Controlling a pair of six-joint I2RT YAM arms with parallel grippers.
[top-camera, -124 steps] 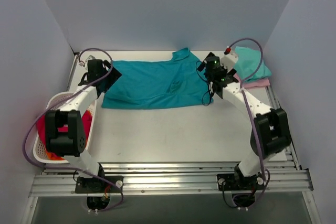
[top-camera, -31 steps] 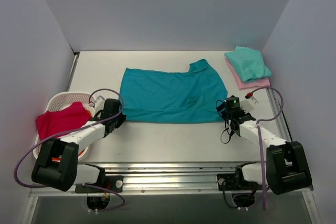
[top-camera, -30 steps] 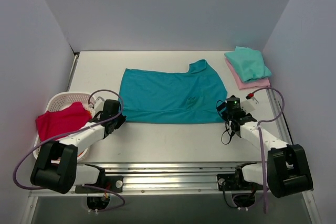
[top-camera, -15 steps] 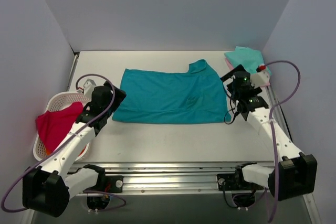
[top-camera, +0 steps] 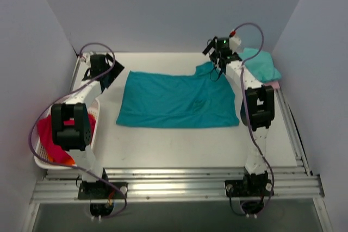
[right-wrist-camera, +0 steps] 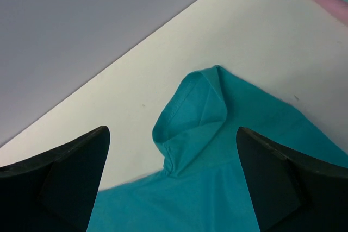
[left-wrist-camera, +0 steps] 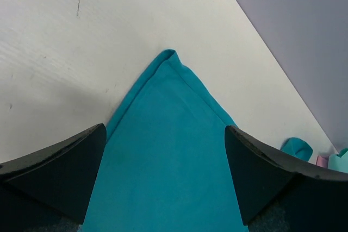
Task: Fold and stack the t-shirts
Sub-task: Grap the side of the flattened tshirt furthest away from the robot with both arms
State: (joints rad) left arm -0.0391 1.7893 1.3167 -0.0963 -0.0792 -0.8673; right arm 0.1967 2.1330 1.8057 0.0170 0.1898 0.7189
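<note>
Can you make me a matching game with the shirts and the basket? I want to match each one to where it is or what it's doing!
Things:
1. teal-blue shirt
2. mint-green shirt
3. pink shirt
4. white basket

Places and states:
A. lies underneath another shirt, with only its edge peeking out
B. has a red cloth in it
C. spread out flat in the middle
D. folded, on top of another shirt at the far right

Right pairs: 1-C, 2-D, 3-A, 4-B.
</note>
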